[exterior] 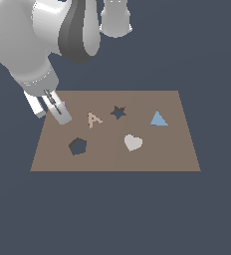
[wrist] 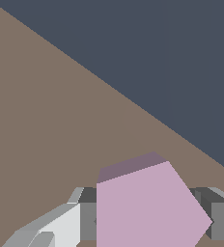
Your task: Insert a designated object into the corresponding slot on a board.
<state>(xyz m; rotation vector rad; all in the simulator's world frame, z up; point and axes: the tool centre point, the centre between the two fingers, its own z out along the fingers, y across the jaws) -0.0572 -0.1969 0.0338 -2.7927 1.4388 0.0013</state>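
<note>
The pale pink pentagon block (wrist: 147,207) sits between my gripper's (wrist: 150,224) fingers (wrist: 87,222), which press against its sides. In the exterior view only a pink sliver of the block (exterior: 63,105) shows beside the gripper (exterior: 60,114), which hangs over the far corner of the brown board (exterior: 152,159) on the exterior view's left. The dark pentagon slot (exterior: 77,146) lies on the board nearer the camera than the gripper, a short way to its right. Whether the block touches the board I cannot tell.
On the board are a tan letter A (exterior: 93,119), a dark star-shaped hole (exterior: 118,112), a blue triangle (exterior: 159,119) and a whitish heart (exterior: 133,142). The arm's bulky links (exterior: 48,35) loom over the board's far left side. Dark blue floor surrounds the board.
</note>
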